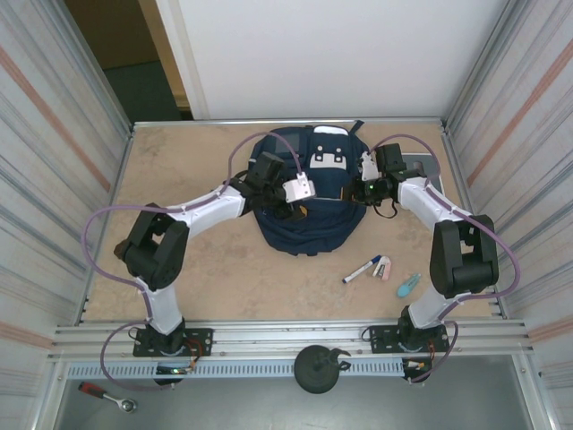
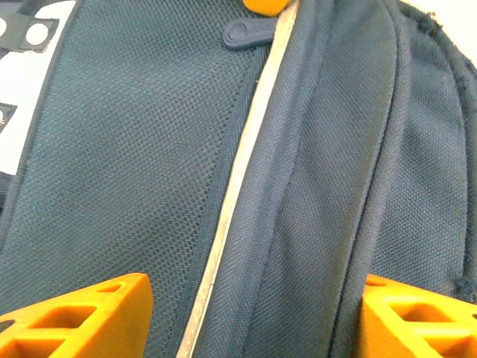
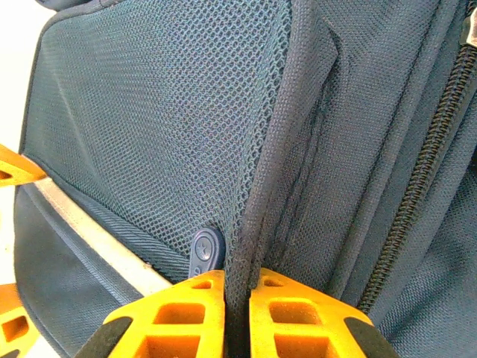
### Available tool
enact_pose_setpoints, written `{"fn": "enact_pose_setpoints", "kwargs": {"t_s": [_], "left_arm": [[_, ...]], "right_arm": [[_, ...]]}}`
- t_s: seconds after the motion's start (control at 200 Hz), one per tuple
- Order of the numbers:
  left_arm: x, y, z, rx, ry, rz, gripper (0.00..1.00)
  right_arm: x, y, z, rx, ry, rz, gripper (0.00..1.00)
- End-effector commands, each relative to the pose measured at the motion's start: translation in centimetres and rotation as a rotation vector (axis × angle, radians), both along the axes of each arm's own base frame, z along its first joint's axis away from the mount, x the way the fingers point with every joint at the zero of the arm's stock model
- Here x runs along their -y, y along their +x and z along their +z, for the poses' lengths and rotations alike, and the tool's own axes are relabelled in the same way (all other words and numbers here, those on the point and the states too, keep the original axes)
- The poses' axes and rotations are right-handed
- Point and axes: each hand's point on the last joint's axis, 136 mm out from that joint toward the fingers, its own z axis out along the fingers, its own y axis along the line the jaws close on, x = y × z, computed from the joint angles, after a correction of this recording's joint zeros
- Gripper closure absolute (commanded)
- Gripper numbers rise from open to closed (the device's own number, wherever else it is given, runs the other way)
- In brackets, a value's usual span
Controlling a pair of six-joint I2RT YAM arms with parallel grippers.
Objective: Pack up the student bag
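Two arms are reaching over the table to the student bag, which is lying flat in the middle of the far half, one arm coming at it from each side.

At the far left, below the table edge, a wrench with a red handle is lying on the metal shelf. The left gripper is hanging over the left part of the bag with its orange fingers standing well apart, and a pale reflective stripe and a ridge of navy fabric are passing between them. A zipper pull is lying just beside this stripe.

The right gripper is pressing its two fingers together on a raised seam of the bag, beside the mesh panel, and the thick bag zipper is running further right.

Near the right arm, on the bare table in front of the bag, a marker, a small white and pink thing and a teal thing are lying close together. Any writing on them is too small to read.
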Motion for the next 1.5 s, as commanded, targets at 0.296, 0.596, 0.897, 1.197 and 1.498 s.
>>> {"fn": "enact_pose_setpoints", "kwargs": {"t_s": [0.296,0.596,0.897,1.197,1.498], "left_arm": [[0.5,0.6,0.8,-0.101,-0.053,0.005,0.67],[0.0,0.3,2.1,-0.105,-0.133,0.083,1.0],[0.1,0.1,2.9,-0.099,-0.214,0.119,1.0],[0.5,0.1,3.1,-0.101,-0.236,0.106,1.0],[0.2,0.0,2.8,-0.102,-0.229,0.112,1.0]], "right_arm": [[1.5,-1.2,0.7,0.033,-0.078,-0.034,0.66],[9.8,-7.6,-1.4,-0.04,-0.333,-0.374,0.37],[11.9,-15.8,-5.3,-0.202,-0.454,-0.526,0.19],[10.7,-18.9,-8.4,-0.293,-0.394,-0.547,0.36],[10.6,-19.1,-9.0,-0.299,-0.414,-0.548,0.56]]}}
